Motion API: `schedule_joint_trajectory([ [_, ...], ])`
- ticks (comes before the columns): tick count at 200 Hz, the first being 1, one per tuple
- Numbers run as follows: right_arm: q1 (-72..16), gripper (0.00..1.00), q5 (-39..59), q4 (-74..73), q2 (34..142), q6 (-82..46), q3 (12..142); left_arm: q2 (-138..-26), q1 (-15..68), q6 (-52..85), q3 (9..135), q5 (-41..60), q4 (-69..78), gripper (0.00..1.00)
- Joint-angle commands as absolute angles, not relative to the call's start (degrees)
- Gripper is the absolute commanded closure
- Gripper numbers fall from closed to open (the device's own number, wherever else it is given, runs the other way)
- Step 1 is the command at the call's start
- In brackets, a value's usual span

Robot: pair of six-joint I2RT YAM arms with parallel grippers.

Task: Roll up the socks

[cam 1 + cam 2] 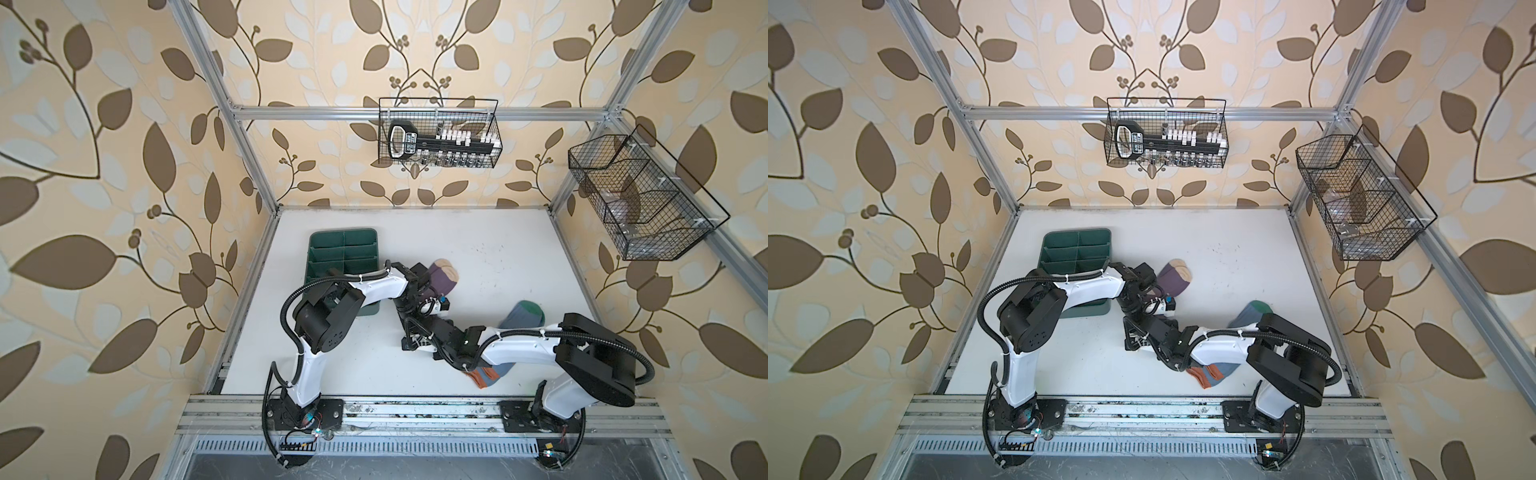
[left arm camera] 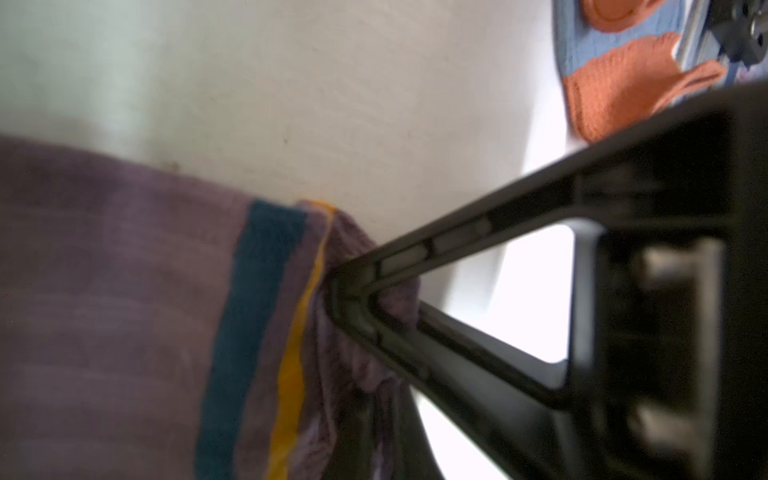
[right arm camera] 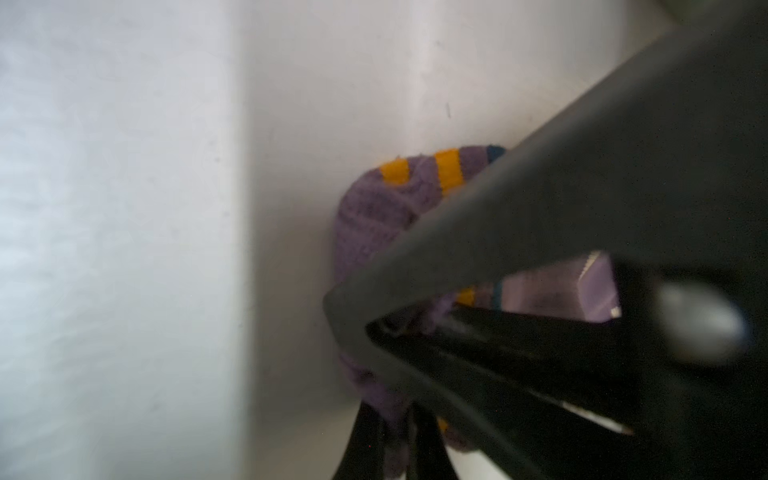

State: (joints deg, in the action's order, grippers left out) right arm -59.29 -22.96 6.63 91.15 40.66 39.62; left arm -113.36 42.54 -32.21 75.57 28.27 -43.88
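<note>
White counter (image 1: pixel 498 266) bears a purple sock (image 1: pixel 441 277), limp and light, we judge; left hand (image 2: pixel 336 291) and right hand (image 3: pixel 353 320) rightly pinch its cuff.

Soft knit purple sock (image 2: pixel 116 316), matt white tabletop (image 1: pixel 498 266), green plastic tray (image 1: pixel 328 253)

A dark green rectangular plastic tray (image 1: pixel 343 230) with divided compartments sits on the white tabletop (image 1: pixel 478 257), near its far-left corner. A black wire basket (image 1: pixel 494 124) hangs on the back rail of the aluminium frame (image 1: pixel 311 112) and holds a black-handled tool (image 1: pixel 399 139). A second black mesh basket (image 1: pixel 681 208) with compartments hangs on the frame's right side. Beige wallpaper with brown leaves (image 1: pixel 104 166) surrounds the scene.
</note>
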Motion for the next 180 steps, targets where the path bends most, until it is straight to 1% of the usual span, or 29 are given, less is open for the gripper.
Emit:
schedule_joint_trajectory([
  [1, -58.44, 1.0, -14.99, 22.49, 91.03, 36.98, 41.34, -103.06, 42.24, -29.35, 71.86, 21.89, -38.92, 0.74],
  [11, -57.38, 1.0, -12.76, 26.07, 90.98, 35.84, 42.4, -99.08, 41.96, -28.04, 69.83, 17.72, -36.46, 0.71],
  [19, -56.65, 1.0, -11.19, 28.13, 91.09, 35.16, 43.28, -95.99, 41.55, -27.46, 68.3, 15.16, -35.17, 0.7],
  [30, -55.8, 1.0, -8.93, 30.36, 91.39, 34.46, 44.46, -91.35, 41.19, -25.59, 66.03, 9.03, -32.52, 0.7],
  [51, -54.24, 1.0, -3.3, 33.38, 92.09, 33.45, 46.62, -80.64, 40.78, -22.76, 60.44, -7.38, -26.78, 0.68],
  [55, -53.79, 1.0, -2.04, 33.77, 92.34, 33.27, 46.93, -78.38, 40.72, -22.38, 59.38, -11.81, -25.21, 0.67],
  [63, -53.04, 1.0, 0.25, 34.54, 92.9, 32.91, 47.68, -74.02, 40.4, -21.57, 57.12, -18.67, -22.6, 0.68],
  [75, -51.76, 1.0, 3.93, 36.41, 94.49, 32.66, 49.16, -67.29, 40.0, -21.86, 54.71, -25.92, -20.22, 0.71],
  [83, -50.98, 1.0, 5.7, 37.71, 95.9, 32.31, 50.39, -62.59, 39.91, -22.81, 53.3, -28.3, -19.12, 0.7],
  [93, -50.25, 1.0, 6.9, 39.5, 97.79, 31.87, 52.68, -57.39, 39.9, -25.96, 51.33, -27.46, -18.45, 0.66],
  [119, -48.69, 1.0, 9.1, 42.2, 101.1, 32.21, 57.0, -47.31, 39.9, -36.27, 49.55, -17.48, -24.28, 0.55],
  [126, -48.1, 1.0, 9.85, 42.78, 101.54, 32.42, 58.0, -45.64, 39.9, -38.28, 50.12, -14.97, -26.69, 0.47],
  [131, -47.57, 1.0, 10.56, 43.32, 101.93, 32.43, 58.7, -44.66, 39.91, -39.8, 50.58, -12.72, -28.37, 0.43],
  [147, -46.06, 1.0, 13.17, 45.72, 103.54, 32.98, 61.33, -43.02, 40.36, -45.93, 52.52, -2.94, -34.99, 0.36],
  [153, -45.53, 1.0, 14.03, 46.47, 104.36, 33.11, 62.17, -43.37, 40.9, -47.16, 53.24, -0.32, -36.78, 0.35],
  [162, -44.73, 1.0, 14.91, 47.26, 105.58, 33.22, 63.22, -44.56, 42.64, -47.69, 54.04, 1.01, -38.38, 0.35],
  [173, -43.93, 1.0, 15.49, 47.98, 107.03, 33.48, 64.23, -47.0, 46.51, -48.53, 54.02, -0.22, -39.19, 0.35],
  [180, -43.64, 1.0, 14.94, 47.91, 107.78, 33.49, 64.46, -48.85, 49.93, -49.05, 53.12, -3.11, -38.61, 0.35],
])
